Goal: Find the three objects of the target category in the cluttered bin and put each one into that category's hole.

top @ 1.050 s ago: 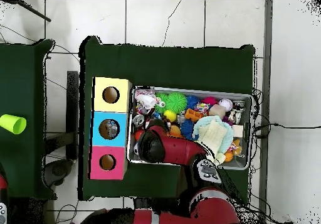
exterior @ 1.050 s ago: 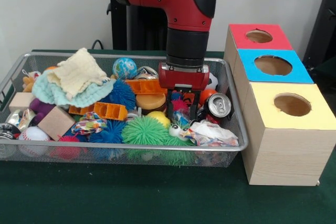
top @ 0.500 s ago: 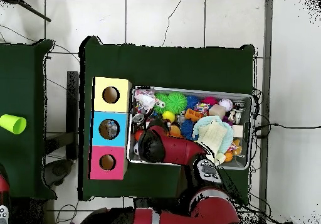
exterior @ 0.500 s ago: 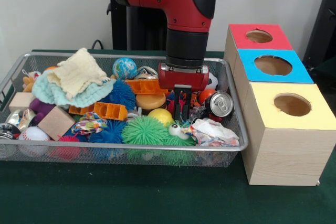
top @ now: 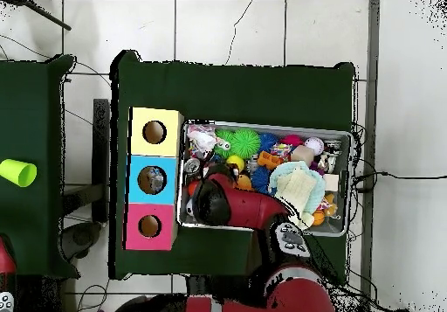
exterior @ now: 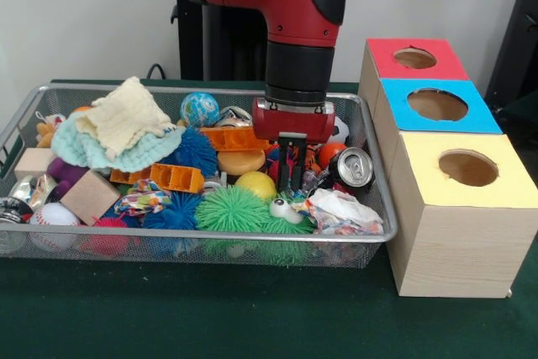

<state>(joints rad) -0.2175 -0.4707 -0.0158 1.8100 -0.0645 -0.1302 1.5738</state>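
The wire bin [exterior: 377, 223] is packed with toys, cloths and scrap. My gripper [exterior: 292, 187] hangs low over the right middle of the bin, fingers pressed close together. It is just above a yellow ball [exterior: 255, 184] and a small toy with googly eyes [exterior: 284, 209]. A pink spiky tuft shows behind the fingers; I cannot tell whether anything is held. A crushed can [exterior: 351, 167] lies just to the right. Three boxes stand beside the bin, with holes in a red top [exterior: 414, 58], a blue top [exterior: 437, 105] and a yellow top [exterior: 467, 168]. In the overhead view the arm [top: 229, 205] hides the gripper.
A green spiky ball [exterior: 231, 208], blue spiky ball [exterior: 195, 150], globe ball [exterior: 199, 108], orange plastic pieces [exterior: 176, 177], cream cloth [exterior: 122, 115], wooden block [exterior: 89, 197] and crumpled wrapper [exterior: 340, 210] fill the bin. A green cup [top: 17, 172] lies on the side table.
The fingers stood apart a second ago, down among the spiky toys. They have closed together and risen slightly; the yellow ball and googly-eyed toy shifted a little.
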